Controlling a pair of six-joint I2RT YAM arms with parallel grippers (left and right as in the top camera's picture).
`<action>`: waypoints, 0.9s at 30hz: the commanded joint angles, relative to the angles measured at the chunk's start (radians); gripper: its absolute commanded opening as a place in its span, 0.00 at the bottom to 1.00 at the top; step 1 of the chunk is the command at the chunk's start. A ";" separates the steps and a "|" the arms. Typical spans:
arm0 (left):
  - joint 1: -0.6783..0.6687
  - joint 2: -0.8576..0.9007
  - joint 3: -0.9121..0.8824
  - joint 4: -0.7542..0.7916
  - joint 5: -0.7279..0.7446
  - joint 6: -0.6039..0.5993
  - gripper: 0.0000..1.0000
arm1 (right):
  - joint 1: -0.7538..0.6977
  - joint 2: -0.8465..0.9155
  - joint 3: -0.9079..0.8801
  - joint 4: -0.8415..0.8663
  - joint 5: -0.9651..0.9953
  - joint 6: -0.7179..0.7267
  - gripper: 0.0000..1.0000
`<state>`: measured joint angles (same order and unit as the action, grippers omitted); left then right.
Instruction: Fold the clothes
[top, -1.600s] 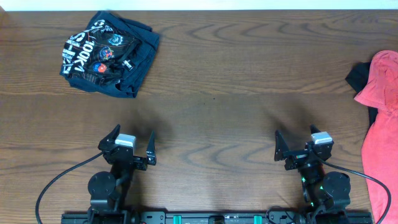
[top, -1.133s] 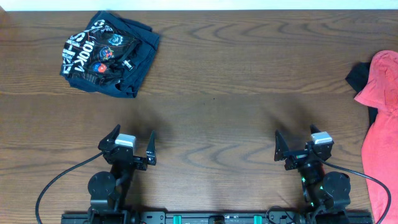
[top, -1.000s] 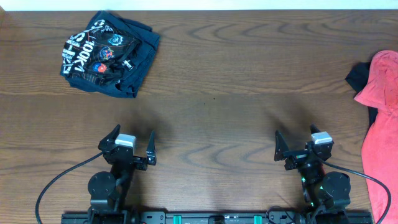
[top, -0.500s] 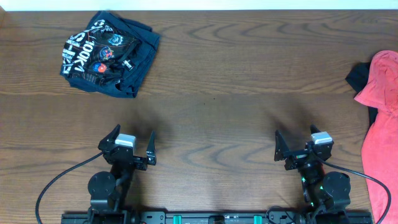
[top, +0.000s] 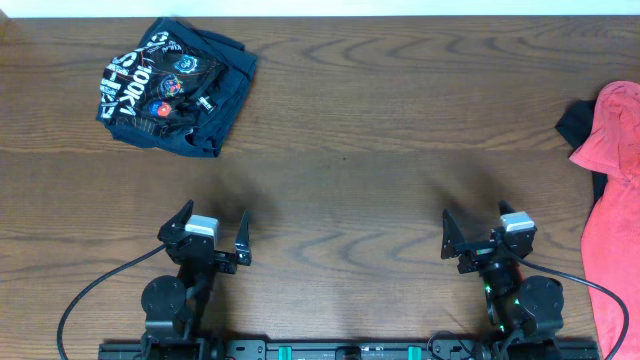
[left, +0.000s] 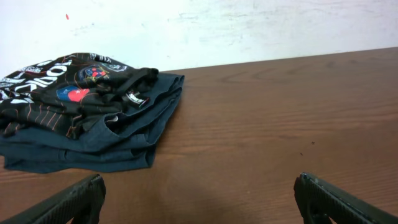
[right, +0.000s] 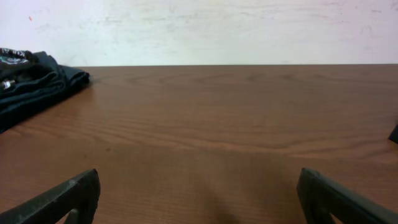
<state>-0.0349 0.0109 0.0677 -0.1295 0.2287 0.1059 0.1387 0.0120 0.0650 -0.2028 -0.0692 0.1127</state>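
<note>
A: Where do the arms sit?

B: Both are low at the near edge of the bench (top: 340, 160). The left fingers (top: 242, 235) are spread wide with nothing between them. The right fingers (top: 449, 235) are the same. Each wrist view shows only bare wood between the tips.

A: Which garment is closest to either of them?

B: The coral-red T-shirt (top: 612, 210). It lies out to the right of the right fingers, apart from them, along the bench's right edge and partly out of the overhead view. Its long axis runs near to far, roughly in line with the way the fingers point.

A: So the right arm takes it?

B: That looks like the sensible call. The left arm would have to cross the whole bench. The right arm would likely need to swing sideways rather than reach ahead, since its wrist view does not catch the shirt at all.

A: And farther out?

B: A black garment (top: 573, 122) shows at the shirt's far end, touching it. Whether it is tucked beneath is unclear. Farthest is the navy printed garment (top: 170, 90), well ahead of the left fingers and a little to their left. It is a compact bundle that seems loosely folded already.
</note>
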 joint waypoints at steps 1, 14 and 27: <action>-0.005 -0.005 -0.026 -0.006 -0.005 0.006 0.98 | -0.008 -0.005 -0.004 0.001 0.013 -0.013 0.99; -0.005 -0.005 -0.026 -0.005 0.023 -0.016 0.98 | -0.008 0.026 -0.004 0.005 -0.091 0.154 0.99; -0.005 0.083 0.136 0.027 0.235 -0.220 0.98 | -0.008 0.307 0.238 -0.015 -0.249 0.164 0.99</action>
<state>-0.0357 0.0532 0.0940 -0.1043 0.4133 -0.0566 0.1387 0.2417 0.1978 -0.2131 -0.2867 0.2604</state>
